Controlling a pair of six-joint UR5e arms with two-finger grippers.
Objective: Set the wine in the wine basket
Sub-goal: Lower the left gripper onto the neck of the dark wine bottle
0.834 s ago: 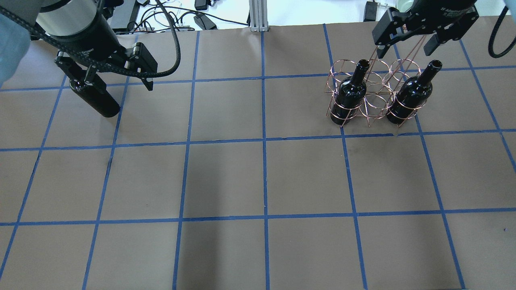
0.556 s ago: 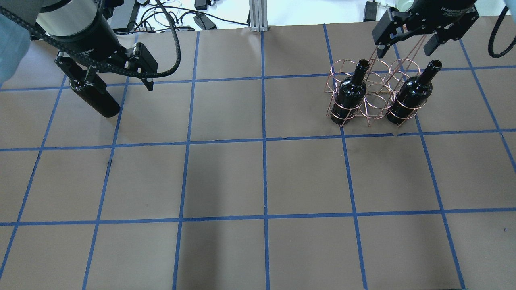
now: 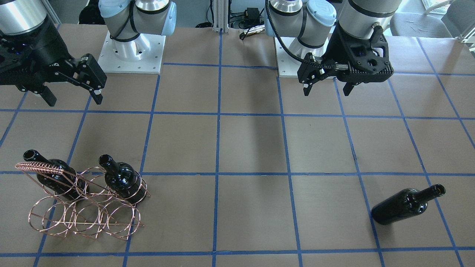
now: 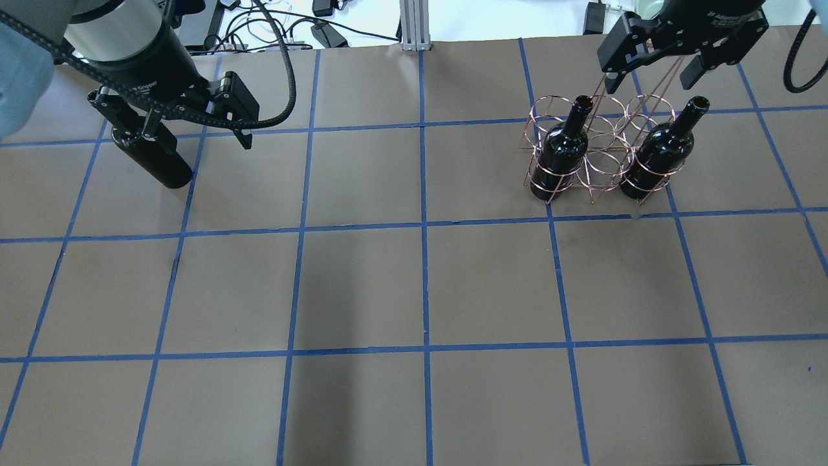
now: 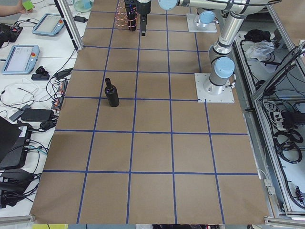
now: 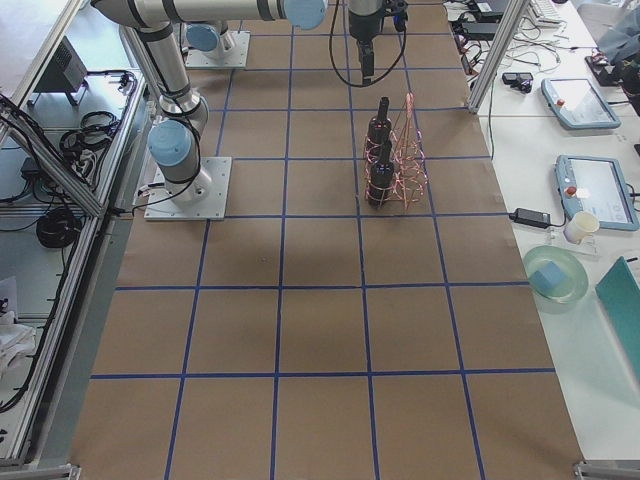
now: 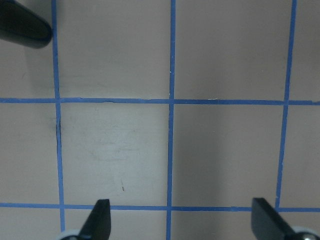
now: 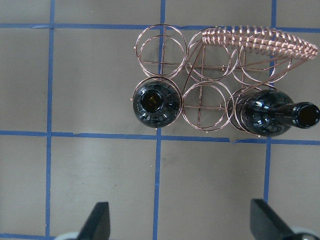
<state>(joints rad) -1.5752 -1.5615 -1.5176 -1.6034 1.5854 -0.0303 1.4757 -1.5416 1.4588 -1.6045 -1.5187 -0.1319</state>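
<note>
A glossy black wine bottle (image 4: pixel 155 162) stands upright and alone on the left of the table; it also shows in the front view (image 3: pixel 404 204), the left side view (image 5: pixel 112 94) and the top left corner of the left wrist view (image 7: pixel 22 25). My left gripper (image 4: pixel 187 133) (image 3: pixel 327 89) (image 7: pixel 182 220) is open, empty and high above the table near this bottle. The copper wire wine basket (image 4: pixel 601 152) (image 3: pixel 85 211) (image 8: pixel 210 65) holds two alike bottles (image 4: pixel 561 152) (image 4: pixel 656 158) in its end loops. My right gripper (image 4: pixel 650 81) (image 3: pixel 74 99) (image 8: pixel 182 220) hovers open above it.
The table is brown paper with a blue tape grid. Both robot bases (image 3: pixel 130 48) (image 3: pixel 297 55) sit at its robot-side edge. Cables and a metal post (image 4: pixel 414 26) lie beyond the far edge. Tablets (image 5: pixel 19 57) rest on a side table.
My left gripper has shifted slightly to the right above the loose bottle. The right arm, basket and bottles have not moved.
</note>
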